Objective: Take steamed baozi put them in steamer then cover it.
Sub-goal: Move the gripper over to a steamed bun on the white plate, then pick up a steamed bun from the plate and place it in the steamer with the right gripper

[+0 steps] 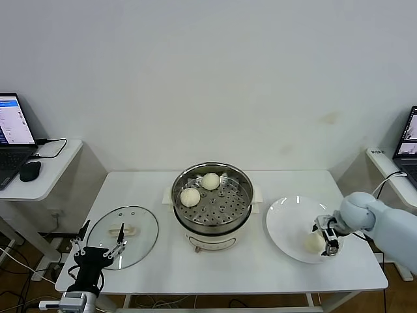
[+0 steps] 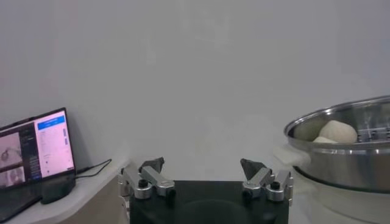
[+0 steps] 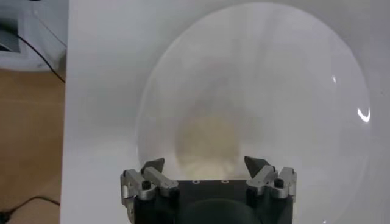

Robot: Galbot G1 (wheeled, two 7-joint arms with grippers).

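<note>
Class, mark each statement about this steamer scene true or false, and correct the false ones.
1. Two baozi lie in the steamer. True.
2. The cover sits on the steamer. False: it lies flat on the table, on the steamer's left.
3. The right pincer is over a bun on the white plate. True.
4. The left pincer holds a bun. False: it is open and empty, near the cover's edge.
5. Three buns remain on the plate. False: only one shows.
</note>
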